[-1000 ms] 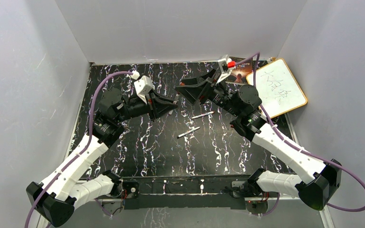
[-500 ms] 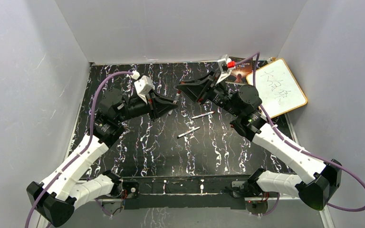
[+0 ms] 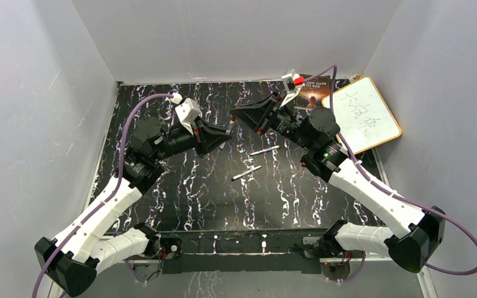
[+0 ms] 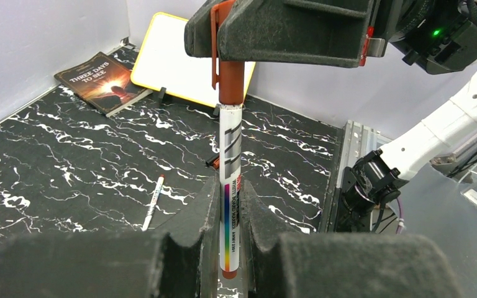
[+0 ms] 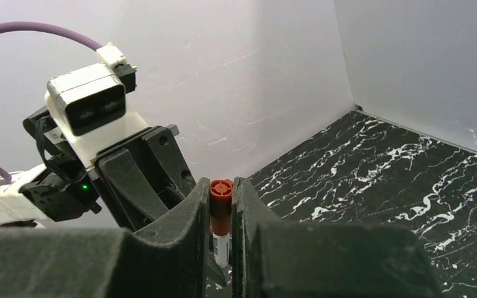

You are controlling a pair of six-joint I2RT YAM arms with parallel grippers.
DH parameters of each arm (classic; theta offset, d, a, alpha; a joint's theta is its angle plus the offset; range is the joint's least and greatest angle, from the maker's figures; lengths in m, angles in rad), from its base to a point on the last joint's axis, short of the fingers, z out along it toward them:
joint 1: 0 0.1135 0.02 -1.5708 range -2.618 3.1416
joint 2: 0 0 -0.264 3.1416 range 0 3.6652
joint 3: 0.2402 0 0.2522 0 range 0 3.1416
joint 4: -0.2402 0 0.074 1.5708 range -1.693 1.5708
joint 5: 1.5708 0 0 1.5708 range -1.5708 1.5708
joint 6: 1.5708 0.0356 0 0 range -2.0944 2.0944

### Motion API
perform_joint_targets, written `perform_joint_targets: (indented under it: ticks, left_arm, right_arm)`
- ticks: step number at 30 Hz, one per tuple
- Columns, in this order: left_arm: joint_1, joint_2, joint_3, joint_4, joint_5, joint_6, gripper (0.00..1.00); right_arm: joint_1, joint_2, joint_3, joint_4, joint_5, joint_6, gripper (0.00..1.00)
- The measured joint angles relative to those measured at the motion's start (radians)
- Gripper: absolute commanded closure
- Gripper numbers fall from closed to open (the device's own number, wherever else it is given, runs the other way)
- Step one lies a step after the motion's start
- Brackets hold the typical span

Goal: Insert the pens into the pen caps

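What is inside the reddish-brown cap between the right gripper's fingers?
The white pen, gripped by the left gripper, goes into the cap. Its tip is hidden inside.

The desk [image 3: 180, 186] is smooth black sheet with white marble veining. The left claw [image 4: 228, 186] is matt, grainy black plastic. The pen [image 4: 231, 161] barrel is glossy white plastic; the pen cap [image 4: 230, 84] is smooth reddish-brown plastic. The walls [image 3: 236, 37] are matt grey.

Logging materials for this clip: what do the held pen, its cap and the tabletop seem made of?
Pen: likely plastic, glossy white printed barrel. Cap: likely moulded plastic, matte reddish-brown, with clip. Tabletop: black with white veins, marble-look; stone or printed film, unclear.
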Motion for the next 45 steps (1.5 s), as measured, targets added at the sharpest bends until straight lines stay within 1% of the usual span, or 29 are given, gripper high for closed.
perform_joint_targets:
  ticks: [7, 15, 24, 33, 45]
  left_arm:
    - [-0.008, 0.01, 0.002, -0.004, -0.055, 0.005, 1.0]
    - [-0.011, 0.081, 0.045, -0.004, -0.061, 0.023, 1.0]
    - [-0.011, 0.124, 0.061, -0.039, -0.066, 0.051, 1.0]
    - [-0.011, 0.127, 0.089, -0.085, -0.073, 0.084, 1.0]
    - [-0.011, 0.104, 0.097, -0.153, -0.099, 0.102, 1.0]
  right_arm:
    - [-0.002, 0.014, 0.014, -0.035, 0.011, 0.002, 1.0]
    - [-0.014, 0.014, 0.002, -0.036, 0.063, 0.0, 1.0]
    - [-0.012, 0.014, -0.061, -0.004, 0.116, 0.002, 1.0]
    - [0.002, 0.01, -0.084, 0.038, 0.147, 0.004, 1.0]
    - [0.059, 0.027, -0.108, 0.097, 0.227, 0.003, 1.0]
